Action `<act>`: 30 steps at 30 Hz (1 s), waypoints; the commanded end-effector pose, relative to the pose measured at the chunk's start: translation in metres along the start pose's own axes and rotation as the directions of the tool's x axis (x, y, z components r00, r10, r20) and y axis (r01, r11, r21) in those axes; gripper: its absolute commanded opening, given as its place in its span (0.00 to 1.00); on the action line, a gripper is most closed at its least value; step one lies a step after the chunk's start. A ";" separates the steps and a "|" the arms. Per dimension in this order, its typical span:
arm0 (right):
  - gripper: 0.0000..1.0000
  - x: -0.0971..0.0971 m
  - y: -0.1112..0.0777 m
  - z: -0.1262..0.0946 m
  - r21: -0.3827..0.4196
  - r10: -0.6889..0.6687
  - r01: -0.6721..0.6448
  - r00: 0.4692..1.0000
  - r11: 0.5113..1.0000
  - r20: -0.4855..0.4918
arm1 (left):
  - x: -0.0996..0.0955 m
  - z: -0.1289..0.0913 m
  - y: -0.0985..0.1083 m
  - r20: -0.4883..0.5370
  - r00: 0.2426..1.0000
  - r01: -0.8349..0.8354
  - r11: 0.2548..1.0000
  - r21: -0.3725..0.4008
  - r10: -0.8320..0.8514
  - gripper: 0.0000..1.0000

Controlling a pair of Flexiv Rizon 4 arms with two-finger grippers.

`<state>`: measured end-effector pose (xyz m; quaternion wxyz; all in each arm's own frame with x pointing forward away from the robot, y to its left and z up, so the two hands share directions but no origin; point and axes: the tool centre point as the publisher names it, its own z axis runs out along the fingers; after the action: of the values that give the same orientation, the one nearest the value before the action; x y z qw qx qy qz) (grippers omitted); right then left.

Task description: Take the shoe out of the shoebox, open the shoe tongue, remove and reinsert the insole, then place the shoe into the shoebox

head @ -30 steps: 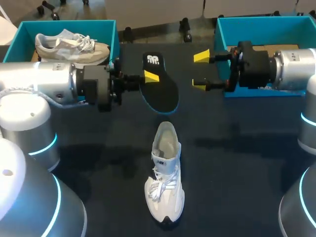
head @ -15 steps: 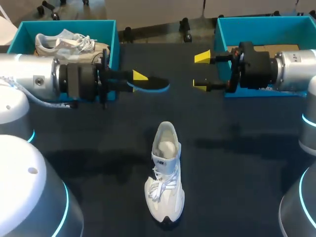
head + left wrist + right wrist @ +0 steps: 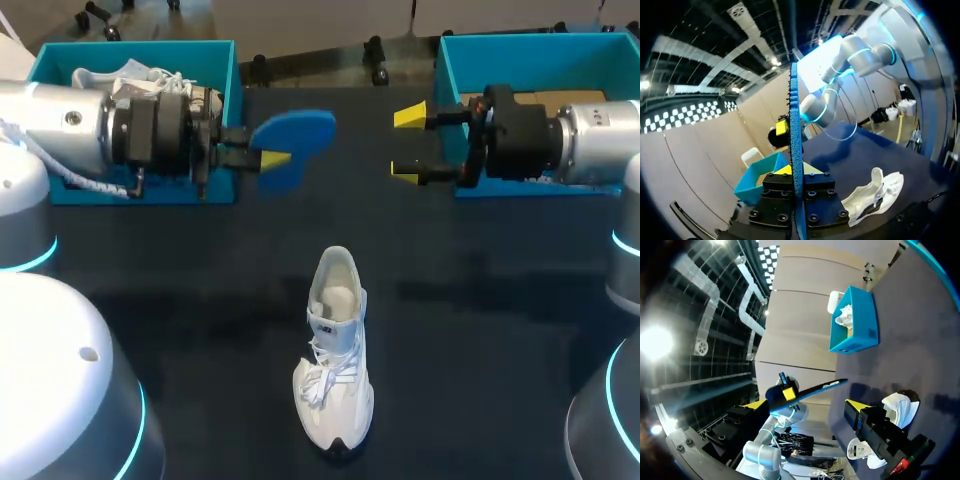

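Note:
A white shoe [image 3: 334, 365] stands on the black table, heel end towards the far side, its opening bare. My left gripper [image 3: 267, 158] hangs above the table beyond it, shut on the blue-bottomed insole [image 3: 296, 134], which is held with its blue underside up. In the left wrist view the insole [image 3: 795, 125] shows edge-on between my left gripper's [image 3: 794, 171] yellow tips, with the shoe [image 3: 875, 192] off to one side. My right gripper [image 3: 407, 145] stands open to the right of the insole, holding nothing. From the right wrist view the insole [image 3: 812, 389] lies ahead of the right gripper [image 3: 807, 407].
A teal shoebox [image 3: 135, 47] at the far left holds a second pale shoe [image 3: 140, 78], partly hidden by my left arm. Another teal shoebox [image 3: 540, 42] sits at the far right behind my right arm. Dark table lies around the white shoe.
My left arm has drawn back to the left and turned the insole over, from black top face up to blue underside up. The right arm and the shoe have kept still.

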<state>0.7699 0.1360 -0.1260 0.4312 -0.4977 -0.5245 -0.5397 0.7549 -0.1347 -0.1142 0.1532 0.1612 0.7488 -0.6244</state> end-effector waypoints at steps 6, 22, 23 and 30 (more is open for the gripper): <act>1.00 0.000 0.000 0.001 -0.002 0.000 0.000 1.000 1.000 0.001 | -0.013 -0.016 -0.009 -0.285 0.566 0.751 0.626 -0.211 -0.774 0.00; 1.00 0.000 0.000 0.001 -0.002 0.000 0.000 1.000 1.000 0.001 | -0.014 -0.012 -0.006 -0.261 0.109 0.973 0.157 -0.168 -0.959 0.00; 1.00 0.000 0.000 0.001 -0.002 0.000 0.000 1.000 1.000 0.001 | -0.015 -0.011 -0.005 -0.265 0.079 0.979 0.126 -0.162 -0.961 0.00; 1.00 0.000 0.000 0.001 -0.002 0.000 0.000 1.000 1.000 0.001 | -0.018 -0.009 0.001 -0.241 -0.054 0.997 -0.040 -0.065 -0.969 0.00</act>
<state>0.7697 0.1359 -0.1259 0.4311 -0.4978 -0.5247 -0.5394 0.7656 -0.1252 -0.1005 -0.2610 -0.1477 0.7465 -0.5940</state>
